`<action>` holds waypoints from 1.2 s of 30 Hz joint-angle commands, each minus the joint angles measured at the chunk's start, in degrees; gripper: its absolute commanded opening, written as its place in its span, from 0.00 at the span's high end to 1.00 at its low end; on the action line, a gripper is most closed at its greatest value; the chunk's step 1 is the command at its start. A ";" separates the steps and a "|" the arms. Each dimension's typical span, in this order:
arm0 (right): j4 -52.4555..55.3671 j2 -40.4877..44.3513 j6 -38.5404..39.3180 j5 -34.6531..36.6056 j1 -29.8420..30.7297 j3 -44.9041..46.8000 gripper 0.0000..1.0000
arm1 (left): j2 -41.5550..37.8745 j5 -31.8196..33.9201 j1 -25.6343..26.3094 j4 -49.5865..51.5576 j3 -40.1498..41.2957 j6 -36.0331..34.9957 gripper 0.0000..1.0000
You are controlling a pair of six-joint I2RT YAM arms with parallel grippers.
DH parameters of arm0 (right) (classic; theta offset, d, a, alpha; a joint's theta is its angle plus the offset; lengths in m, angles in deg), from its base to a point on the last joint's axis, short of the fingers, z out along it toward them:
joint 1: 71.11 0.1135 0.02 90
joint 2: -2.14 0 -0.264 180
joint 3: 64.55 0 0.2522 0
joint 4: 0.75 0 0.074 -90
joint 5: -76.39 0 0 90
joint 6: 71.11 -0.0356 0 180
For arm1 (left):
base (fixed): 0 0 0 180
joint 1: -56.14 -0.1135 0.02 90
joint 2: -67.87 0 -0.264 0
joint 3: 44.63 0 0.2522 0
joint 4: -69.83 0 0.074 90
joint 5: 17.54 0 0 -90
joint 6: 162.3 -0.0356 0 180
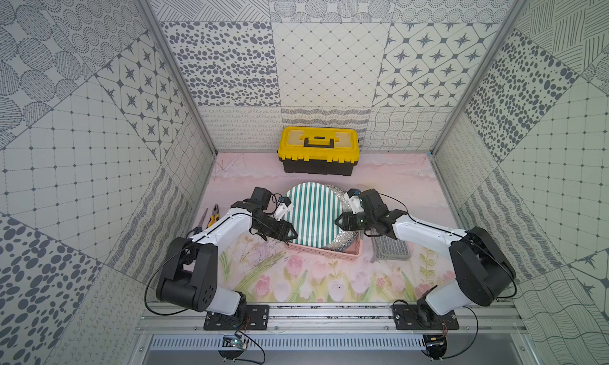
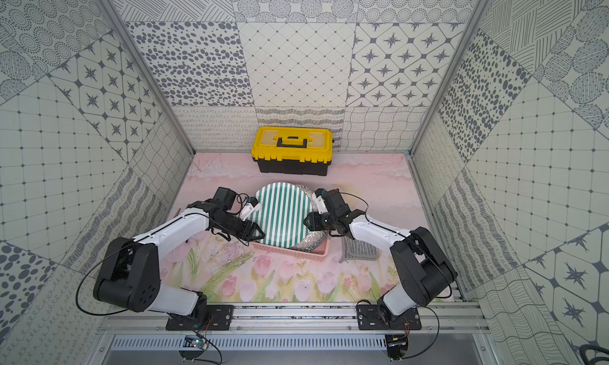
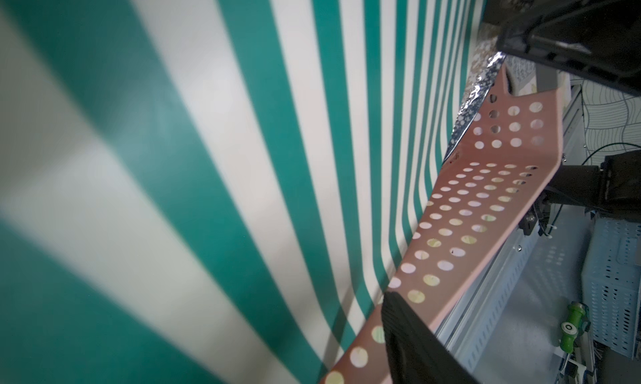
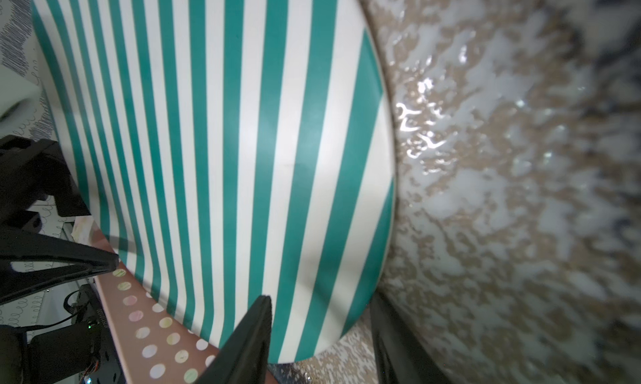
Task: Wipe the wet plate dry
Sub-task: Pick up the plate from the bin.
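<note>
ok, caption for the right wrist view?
Right hand open astride the striped plate, speckled plate behind, both in the pink basket.

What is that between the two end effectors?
A green-striped plate, standing in a pink basket, lies between the left end effector and right end effector, seen in both top views.

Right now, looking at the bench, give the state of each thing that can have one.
pink basket, upright, holding both plates.
striped plate, on edge in it, tilted.
speckled plate, on edge behind the striped one.
toolbox, lid shut.
grey cloth, lying flat, not held.
left gripper, at striped plate's edge, grip unclear.
right gripper, jaws straddle striped plate's rim, grip unclear.
</note>
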 commanded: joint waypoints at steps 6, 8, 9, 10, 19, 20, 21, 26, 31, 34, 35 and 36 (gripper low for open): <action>-1.22 -2.22 -1.33 0.09 -0.13 -0.16 0.49 | -1.85 4.79 0.33 -1.79 -1.35 0.50 0.21; -1.12 -2.30 -1.48 0.39 -0.18 -0.34 0.49 | -2.27 6.26 0.28 -1.65 -1.75 -0.38 0.11; -0.93 -2.28 -1.54 0.65 -0.24 -0.33 0.49 | -2.45 6.90 0.32 -1.51 -1.98 -0.95 0.07; -0.79 -2.28 -1.61 0.95 -0.25 -0.32 0.49 | -2.64 7.83 0.31 -1.32 -2.28 -1.42 0.04; -0.50 -2.48 -1.69 2.51 -0.41 -0.22 0.49 | -2.67 11.31 -1.78 0.15 -8.01 -3.63 0.00; -0.52 -2.46 -1.77 2.59 -0.39 -0.26 0.49 | -2.26 11.45 -2.26 -0.10 -8.87 -3.19 0.01; -0.50 -2.46 -1.77 2.65 -0.41 -0.27 0.49 | -1.71 11.47 -2.74 -0.35 -9.64 -2.77 0.04; -0.50 -2.37 -1.97 2.52 -0.34 -0.38 0.50 | 1.22 7.42 -4.22 1.59 -14.29 -1.78 0.22; -0.71 -2.20 -2.06 2.35 -0.37 -0.31 0.50 | 3.75 3.21 -4.59 1.45 -15.35 -2.28 0.31; -1.00 -2.37 -2.14 2.19 -0.39 -0.18 0.51 | 5.18 2.07 -4.71 1.20 -15.55 -2.41 0.34; -1.09 -2.29 -2.14 2.17 -0.42 -0.18 0.51 | 5.55 1.51 -4.76 1.14 -15.52 -2.43 0.34; -1.14 -2.29 -2.14 2.07 -0.37 -0.08 0.51 | 5.90 1.01 -4.73 1.10 -15.57 -2.41 0.35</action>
